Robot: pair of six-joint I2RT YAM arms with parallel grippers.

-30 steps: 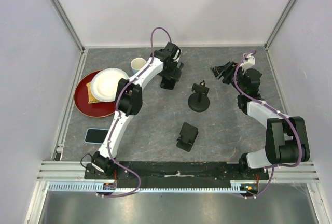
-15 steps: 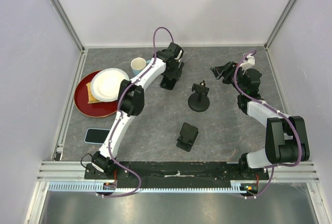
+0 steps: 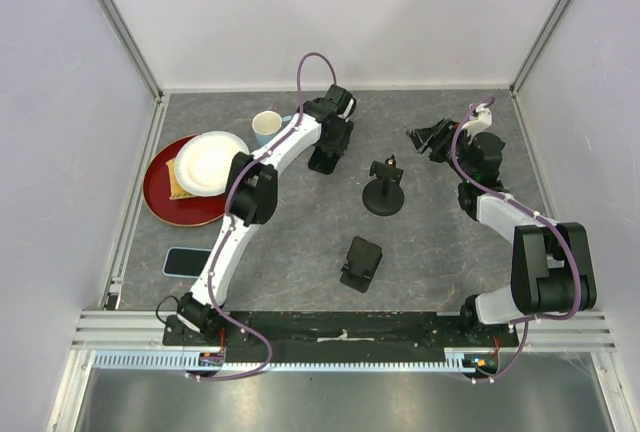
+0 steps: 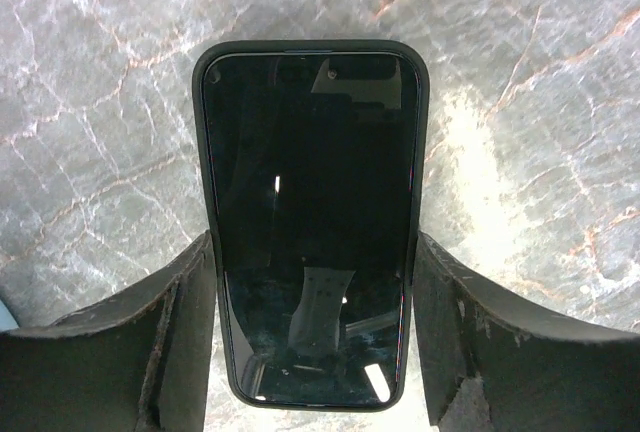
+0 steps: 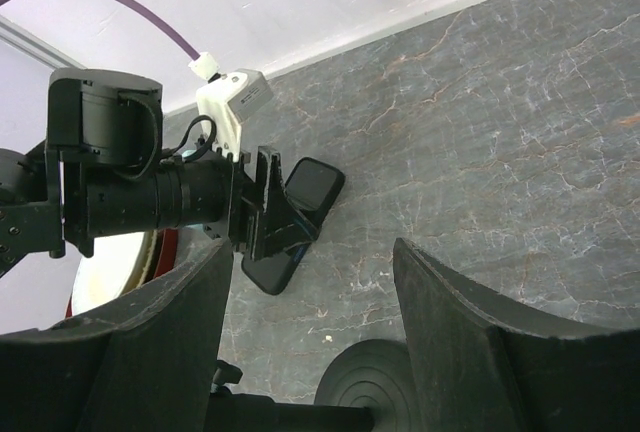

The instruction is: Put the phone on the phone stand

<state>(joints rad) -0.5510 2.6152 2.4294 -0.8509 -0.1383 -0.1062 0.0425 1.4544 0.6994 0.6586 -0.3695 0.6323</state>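
Straddling the phone (image 4: pixel 310 152), the left gripper (image 4: pixel 312 244) has its two fingers (image 4: pixel 180 342) drawn in to the phone's width. One lies against each long edge, and no gap shows on either side. The phone lies flat and face up on the grey marbled table (image 3: pixel 450 252), to the left of the round-based phone stand (image 3: pixel 383 195) and slightly farther back. It is apart from the stand and not on it. Its screen is dark and glossy inside a black case, and only reflections show on it. The white cup (image 3: pixel 265 127) stands farther left of the stand than the phone does. The right gripper (image 5: pixel 312 252) hangs to the right of the stand with its jaws spread wide, gripping nothing.
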